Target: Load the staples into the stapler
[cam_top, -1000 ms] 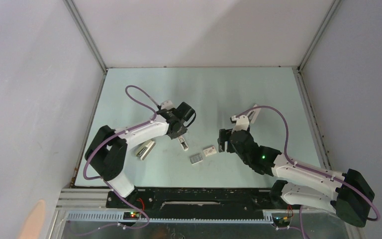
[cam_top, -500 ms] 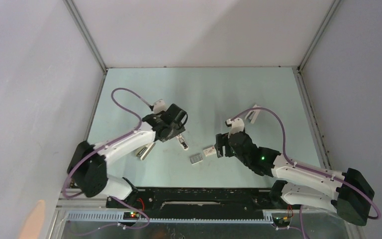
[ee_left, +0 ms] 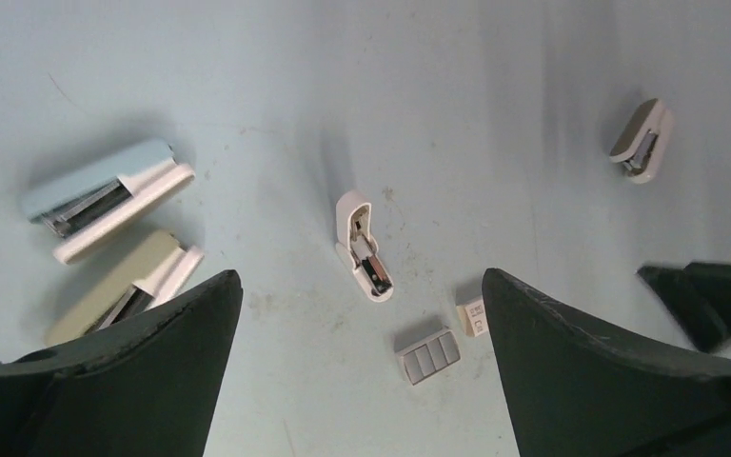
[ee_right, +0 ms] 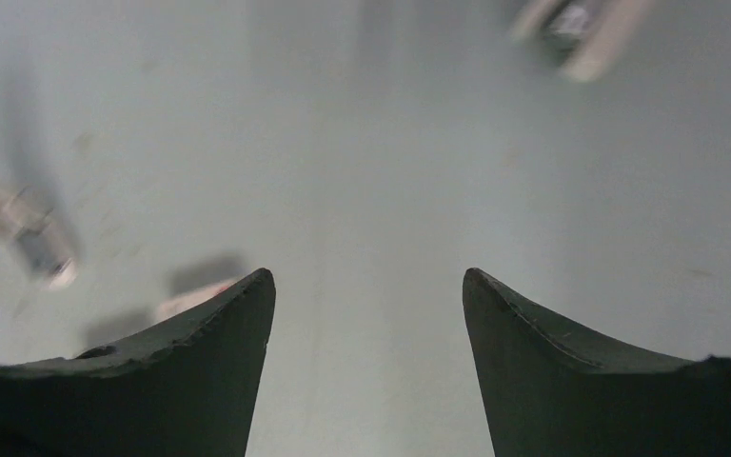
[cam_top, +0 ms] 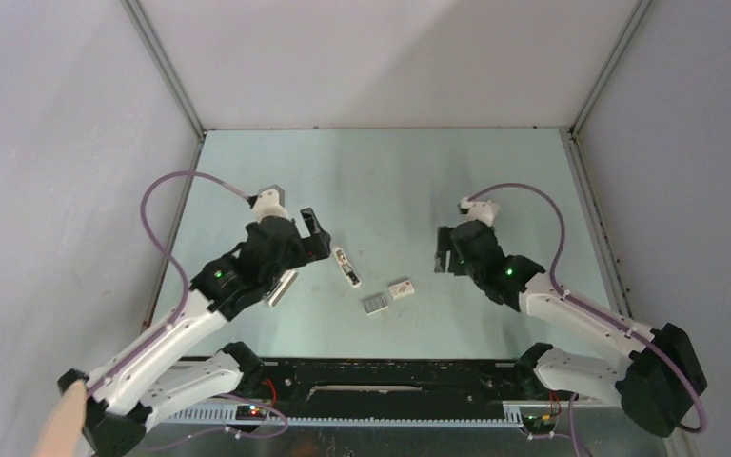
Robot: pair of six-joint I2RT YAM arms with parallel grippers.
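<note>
At table centre, the stapler (ee_left: 365,249) lies flat, its dark channel visible in the left wrist and top external views. The staples (ee_left: 428,354) sit near its 5 o'clock, apart from it, just beside a small white box (ee_left: 473,315). Left gripper (ee_left: 360,281) and right gripper (ee_right: 366,276) both splayed wide, empty; right wrist view too blurred to identify parts.

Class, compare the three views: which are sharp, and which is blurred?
Left wrist view: sharp, with the stapler and the staples crisp and casting soft shadows. Right wrist view: blurred, background smeared. Top external view: sharp, evenly lit.
</note>
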